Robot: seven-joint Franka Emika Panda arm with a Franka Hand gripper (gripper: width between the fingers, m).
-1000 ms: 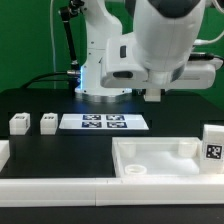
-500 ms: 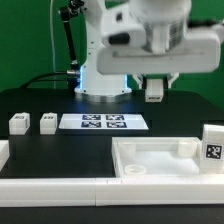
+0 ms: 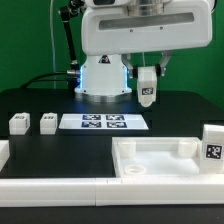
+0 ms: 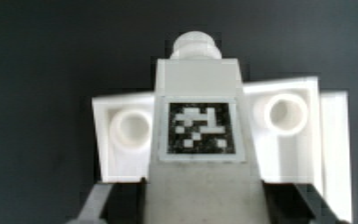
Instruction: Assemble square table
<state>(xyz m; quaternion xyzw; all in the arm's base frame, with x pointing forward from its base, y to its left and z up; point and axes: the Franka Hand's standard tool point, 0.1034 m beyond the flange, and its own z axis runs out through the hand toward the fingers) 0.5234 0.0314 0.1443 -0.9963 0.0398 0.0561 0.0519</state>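
My gripper point(image 3: 147, 90) hangs in the air above the table, shut on a white tagged leg point(image 3: 147, 86). In the wrist view that leg point(image 4: 201, 120) fills the middle between my dark fingers point(image 4: 112, 203), its tag facing the camera and its screw tip pointing away. Below it lies the square table top point(image 4: 123, 125) with round corner holes. In the exterior view the top point(image 3: 150, 150) lies at the front right. Two more legs point(image 3: 18, 124) point(image 3: 47, 123) lie on the left. Another tagged leg point(image 3: 213, 143) stands at the right edge.
The marker board point(image 3: 104, 122) lies flat in the middle of the black table, in front of the arm's base point(image 3: 103, 80). A long white bar fence point(image 3: 60, 188) runs along the front edge, with a short side piece point(image 3: 3, 153) at the exterior view's left.
The wrist has turned and carried the held leg toward the exterior view's left. The leg's tag now faces that camera. The jaws keep the same grip.
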